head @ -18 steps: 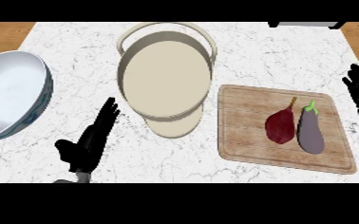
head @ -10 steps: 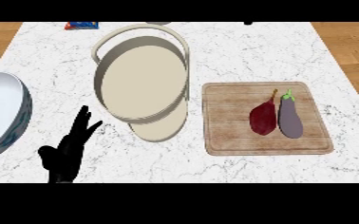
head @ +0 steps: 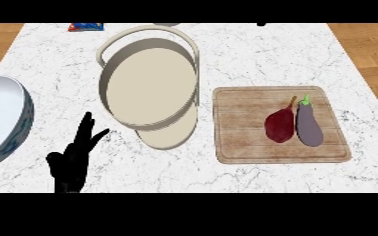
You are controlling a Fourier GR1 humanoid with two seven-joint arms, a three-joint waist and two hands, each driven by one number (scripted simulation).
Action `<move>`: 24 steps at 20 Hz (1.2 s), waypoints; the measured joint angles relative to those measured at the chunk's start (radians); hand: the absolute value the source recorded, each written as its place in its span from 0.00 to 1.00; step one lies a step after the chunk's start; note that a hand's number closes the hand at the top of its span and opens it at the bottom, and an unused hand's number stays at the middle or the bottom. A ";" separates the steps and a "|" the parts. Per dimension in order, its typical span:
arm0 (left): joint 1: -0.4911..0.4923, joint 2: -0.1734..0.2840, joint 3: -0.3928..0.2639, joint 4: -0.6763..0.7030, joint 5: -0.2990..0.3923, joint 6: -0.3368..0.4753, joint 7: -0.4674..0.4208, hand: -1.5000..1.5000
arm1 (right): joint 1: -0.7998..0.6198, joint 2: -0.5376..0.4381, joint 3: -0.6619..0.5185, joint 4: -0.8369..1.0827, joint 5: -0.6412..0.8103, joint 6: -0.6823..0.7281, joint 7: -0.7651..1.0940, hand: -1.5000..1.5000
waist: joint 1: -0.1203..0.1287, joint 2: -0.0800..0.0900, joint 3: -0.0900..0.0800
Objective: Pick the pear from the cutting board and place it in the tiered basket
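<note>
A dark red pear (head: 280, 124) lies on the wooden cutting board (head: 244, 130) at the right of the marble counter, touching a purple eggplant (head: 308, 124) on its right side. The beige tiered basket (head: 151, 87) stands left of the board, its upper tier over a smaller lower tier. My left hand (head: 72, 157) rests open at the lower left, fingers pointing up, well away from the pear. My right hand does not show.
A white bowl with a blue-grey rim (head: 16, 117) sits at the left edge. A small blue and red packet (head: 86, 27) lies at the counter's far left. Wooden floor shows past the counter's right and left edges.
The view has shifted: everything slid left. The right hand, seen at the right edge earliest, is out of view. The pear has shifted slightly right on the board.
</note>
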 measured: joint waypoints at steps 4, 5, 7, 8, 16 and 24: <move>-0.014 -0.006 -0.021 -0.018 -0.022 0.011 0.017 0.50 | 0.196 0.031 0.176 -0.083 0.049 -0.031 0.033 0.00 | 0.030 0.010 -0.005; -0.020 -0.007 -0.027 -0.022 -0.028 0.016 0.031 0.50 | 0.241 0.035 0.226 -0.092 0.078 -0.036 0.052 0.00 | 0.037 0.013 -0.006; -0.031 -0.003 -0.029 -0.024 -0.029 0.011 0.040 0.50 | 0.334 0.028 0.315 -0.120 0.148 -0.053 0.096 0.00 | 0.048 0.019 -0.008; -0.036 -0.005 -0.033 -0.025 -0.032 0.010 0.043 0.50 | 0.377 0.016 0.353 -0.131 0.185 -0.066 0.123 0.00 | 0.054 0.022 -0.010; -0.071 -0.015 -0.060 -0.037 -0.060 0.019 0.071 0.50 | 0.630 -0.063 0.564 -0.197 0.493 -0.217 0.395 0.00 | 0.104 0.044 -0.014; -0.094 -0.024 -0.082 -0.040 -0.081 0.018 0.094 0.50 | 0.699 -0.040 0.636 -0.273 0.802 -0.281 0.694 0.00 | 0.140 0.055 -0.014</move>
